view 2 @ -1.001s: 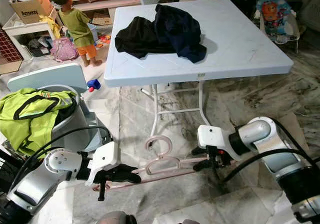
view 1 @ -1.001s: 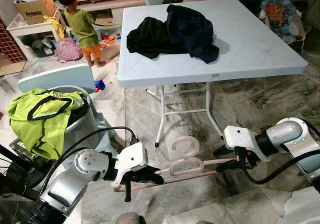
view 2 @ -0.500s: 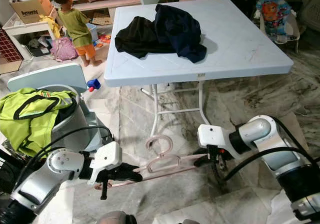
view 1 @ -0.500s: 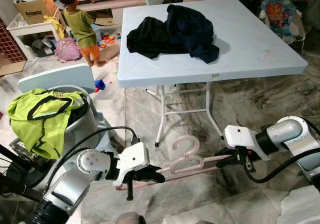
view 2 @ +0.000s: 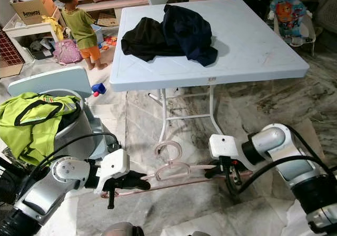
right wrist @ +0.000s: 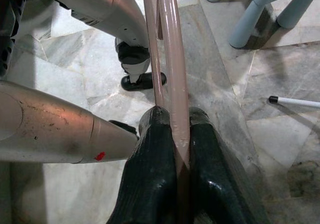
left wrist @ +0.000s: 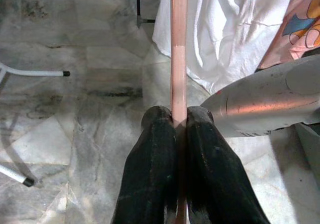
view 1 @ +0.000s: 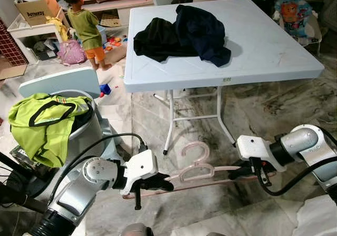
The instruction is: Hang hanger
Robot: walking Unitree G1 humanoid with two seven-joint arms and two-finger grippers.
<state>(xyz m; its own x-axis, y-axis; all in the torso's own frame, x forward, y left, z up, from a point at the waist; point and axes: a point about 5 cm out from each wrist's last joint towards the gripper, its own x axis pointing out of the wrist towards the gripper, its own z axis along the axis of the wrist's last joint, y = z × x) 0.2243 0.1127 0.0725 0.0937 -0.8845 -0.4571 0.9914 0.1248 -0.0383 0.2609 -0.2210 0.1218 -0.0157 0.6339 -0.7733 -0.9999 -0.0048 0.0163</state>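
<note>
A pink plastic hanger (view 1: 195, 168) is held level between my two arms, low over the marble floor in front of the table, its hook (view 1: 194, 150) pointing away from me. My left gripper (view 1: 162, 184) is shut on the hanger's left end; in the left wrist view the pink bar (left wrist: 178, 49) runs out from between the closed fingers (left wrist: 152, 174). My right gripper (view 1: 241, 171) is shut on the right end, where the right wrist view shows the hanger bar (right wrist: 172, 59) pinched between its fingers (right wrist: 152, 174).
A white folding table (view 1: 263, 46) stands ahead with dark clothes (view 1: 184, 33) piled on it. At my left is a bin (view 1: 84, 130) with a green garment (view 1: 42, 123) draped over it. A child (view 1: 87, 25) stands at the far left among toys and boxes.
The hanger and both grippers have stayed about where they were. Both grippers keep their hold.
</note>
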